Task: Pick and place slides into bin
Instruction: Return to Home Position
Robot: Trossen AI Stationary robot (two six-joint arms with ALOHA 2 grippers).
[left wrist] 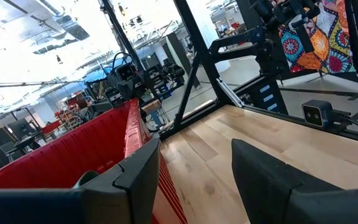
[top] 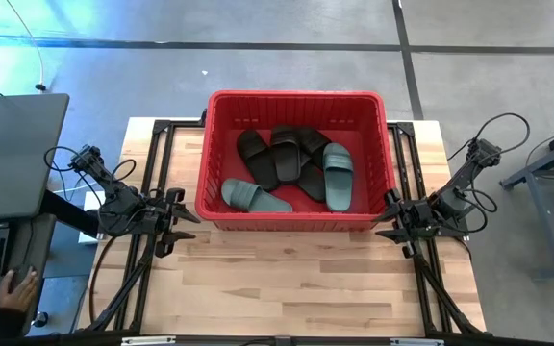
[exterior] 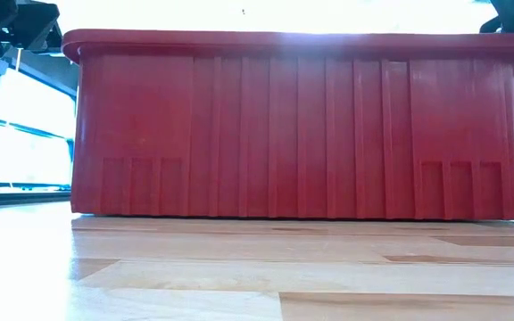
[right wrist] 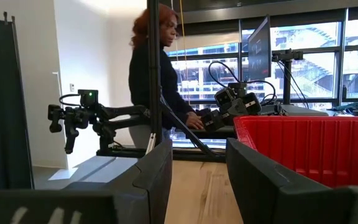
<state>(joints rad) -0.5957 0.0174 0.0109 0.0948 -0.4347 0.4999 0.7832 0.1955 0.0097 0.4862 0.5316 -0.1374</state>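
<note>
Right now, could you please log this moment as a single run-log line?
slides: inside bin | left gripper: open, empty, left of bin | right gripper: open, empty, right of bin

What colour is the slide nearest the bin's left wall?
That slide is teal-green, clearest in the high view.

The right gripper (right wrist: 197, 165) fills the foreground, its two dark fingers (right wrist: 148, 180) spread apart over the pale wooden table (right wrist: 197, 193). Just beyond one finger stands the red bin (right wrist: 303, 146). In the background a person (right wrist: 166, 81) stands behind a black post (right wrist: 153, 37), facing a monitor (right wrist: 260, 46), with the left arm (right wrist: 98, 115) stretched out nearby.
</note>
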